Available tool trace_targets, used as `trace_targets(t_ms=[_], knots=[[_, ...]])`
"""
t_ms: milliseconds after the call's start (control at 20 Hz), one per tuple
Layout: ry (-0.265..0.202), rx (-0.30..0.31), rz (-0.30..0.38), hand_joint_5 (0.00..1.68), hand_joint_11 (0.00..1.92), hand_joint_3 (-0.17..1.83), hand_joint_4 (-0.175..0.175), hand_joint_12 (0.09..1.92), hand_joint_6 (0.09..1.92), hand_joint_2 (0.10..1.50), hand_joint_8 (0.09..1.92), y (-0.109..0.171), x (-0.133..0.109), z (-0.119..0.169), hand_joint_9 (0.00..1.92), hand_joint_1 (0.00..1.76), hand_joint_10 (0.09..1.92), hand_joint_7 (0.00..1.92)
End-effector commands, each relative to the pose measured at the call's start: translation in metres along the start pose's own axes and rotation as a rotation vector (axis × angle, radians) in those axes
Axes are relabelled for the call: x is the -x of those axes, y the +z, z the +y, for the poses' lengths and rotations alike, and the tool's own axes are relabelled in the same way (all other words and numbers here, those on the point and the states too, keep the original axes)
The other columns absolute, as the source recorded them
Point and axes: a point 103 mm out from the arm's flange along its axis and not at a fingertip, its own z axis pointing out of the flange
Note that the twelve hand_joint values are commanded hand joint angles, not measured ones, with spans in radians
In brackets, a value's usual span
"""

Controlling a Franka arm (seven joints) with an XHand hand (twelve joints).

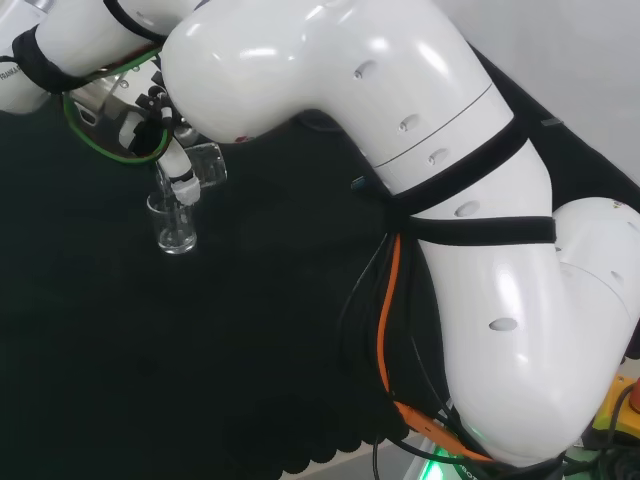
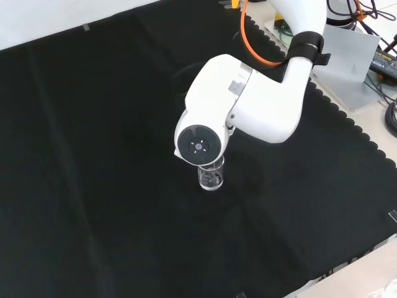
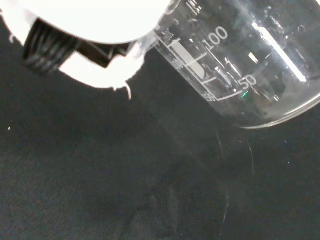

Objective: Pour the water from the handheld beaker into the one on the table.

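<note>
In the head view my hand [image 1: 160,120] reaches out at the upper left, its fingers [image 1: 179,172] curled round a clear beaker [image 1: 207,165]. That handheld beaker is tipped over, just above a second clear beaker [image 1: 176,226] standing upright on the black cloth. In the wrist view the handheld beaker [image 3: 240,60] is close and slanted, with printed graduations and droplets on its wall. A white finger [image 3: 95,70] presses beside it. In the front view the standing beaker [image 2: 211,176] peeks out below the arm's round grey cap [image 2: 197,146]. Water levels are not readable.
The arm's big white links [image 1: 420,180] take up the right of the head view, with orange and black cables [image 1: 385,330] hanging beside them. The scalloped cloth edge [image 2: 347,118] runs down the right of the front view, with a grey plate [image 2: 350,62] beyond it.
</note>
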Motion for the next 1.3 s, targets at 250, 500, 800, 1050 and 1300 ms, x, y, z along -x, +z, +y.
trace_targets(t_ms=[250, 500, 800, 1050, 1300], knots=[[0.010, -0.003, -0.009, 1.14, 1.16, 0.95, -0.175, 0.82, 1.02, 0.55, 0.99, 0.011, 0.007, -0.003, 1.45, 1.30, 0.94, 1.20], [0.008, -0.004, -0.031, 1.14, 1.16, 0.95, -0.175, 0.82, 1.02, 0.55, 0.99, 0.000, -0.001, -0.001, 1.45, 1.30, 0.94, 1.20], [0.011, -0.009, -0.031, 1.14, 1.16, 0.95, -0.175, 0.82, 1.02, 0.55, 0.99, -0.006, -0.005, 0.000, 1.45, 1.30, 0.93, 1.20], [0.001, 0.006, -0.023, 1.14, 1.16, 0.95, -0.175, 0.82, 1.02, 0.55, 0.99, -0.004, -0.004, 0.000, 1.46, 1.30, 0.93, 1.20], [0.009, -0.009, -0.035, 1.14, 1.16, 0.95, -0.175, 0.82, 1.02, 0.55, 0.99, -0.007, -0.007, 0.001, 1.46, 1.30, 0.93, 1.20]])
